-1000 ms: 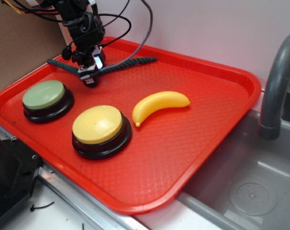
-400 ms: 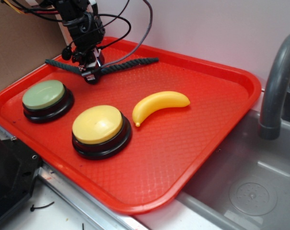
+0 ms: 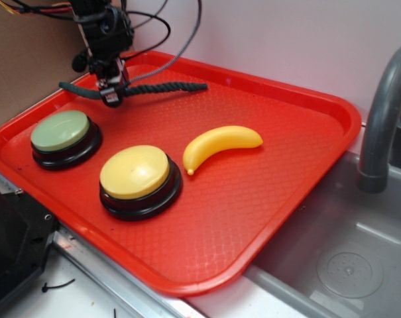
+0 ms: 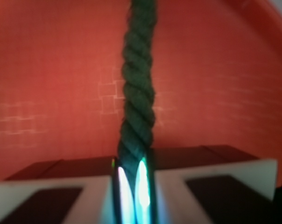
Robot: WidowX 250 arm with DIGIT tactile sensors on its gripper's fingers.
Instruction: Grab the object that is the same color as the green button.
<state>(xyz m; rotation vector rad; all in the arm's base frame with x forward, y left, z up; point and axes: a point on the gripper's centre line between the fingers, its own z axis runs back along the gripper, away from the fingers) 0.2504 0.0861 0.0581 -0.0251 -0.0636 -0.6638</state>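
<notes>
Landmark: red textured plastic tray (image 3: 266,199). Nearest its front edge sits the yellow dome button (image 3: 135,172); left of it, the green button (image 3: 61,130); centrally, a smooth banana (image 3: 220,146). At the tray's far-left corner, the end effector (image 3: 111,97) is closed onto the dark green twisted rope (image 3: 164,88), gripping partway along it. Judged light, limp and grippy; free ends will sag.

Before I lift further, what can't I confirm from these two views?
- Exterior: the gripper hides the rope's pinched middle.
- Wrist: the rope runs off the top edge; neither end shows. The picture is blurred, and glare sits where the jaws meet.
- Wrist: green button, yellow button and banana are out of frame.
</notes>
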